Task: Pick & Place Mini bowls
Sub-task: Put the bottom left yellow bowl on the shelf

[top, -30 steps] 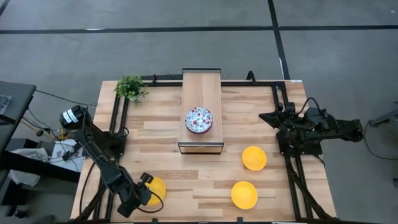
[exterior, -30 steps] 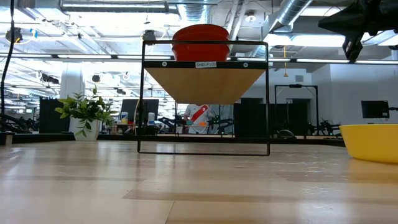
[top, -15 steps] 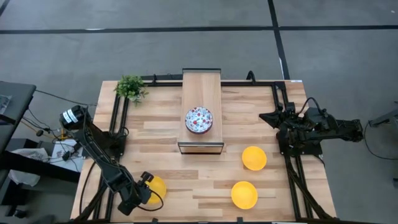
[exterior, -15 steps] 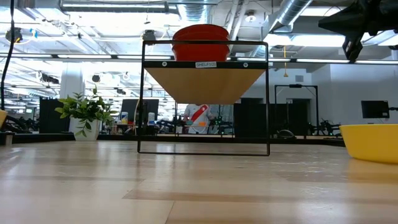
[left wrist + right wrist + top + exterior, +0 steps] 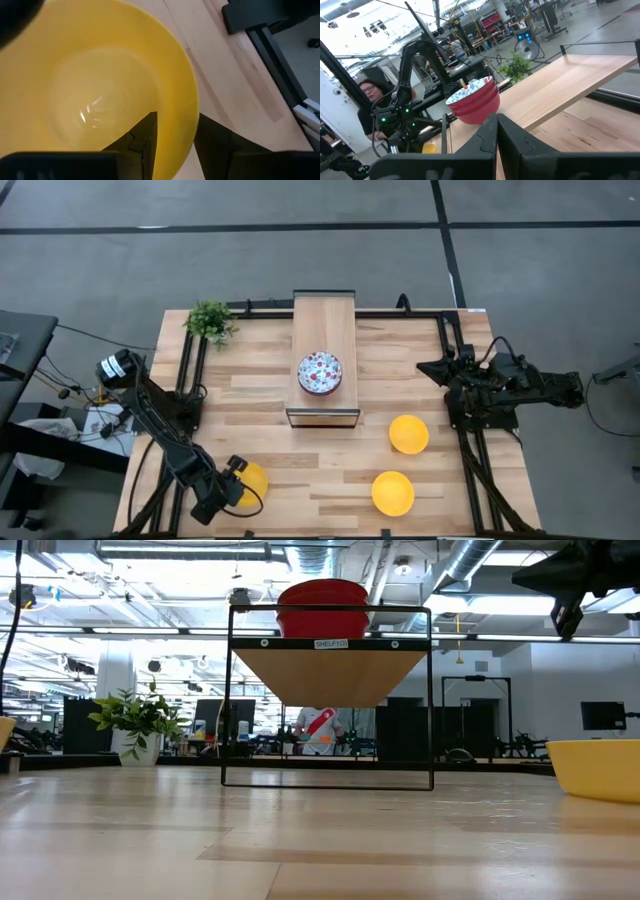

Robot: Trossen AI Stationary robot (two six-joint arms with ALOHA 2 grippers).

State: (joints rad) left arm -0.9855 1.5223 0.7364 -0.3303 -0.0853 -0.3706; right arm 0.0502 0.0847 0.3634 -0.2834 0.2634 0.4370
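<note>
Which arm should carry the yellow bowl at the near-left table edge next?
Left. Its end effector already straddles the plain yellow round bowl's rim, while the right end effector waits shut at the far right edge.

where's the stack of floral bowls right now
In the high view the stack of floral bowls sits on the raised wooden shelf at the table's middle, between both arms, with the potted plant off to its left and the yellow bowl nearest.

Grey floor, exposed ceiling ducts
</note>
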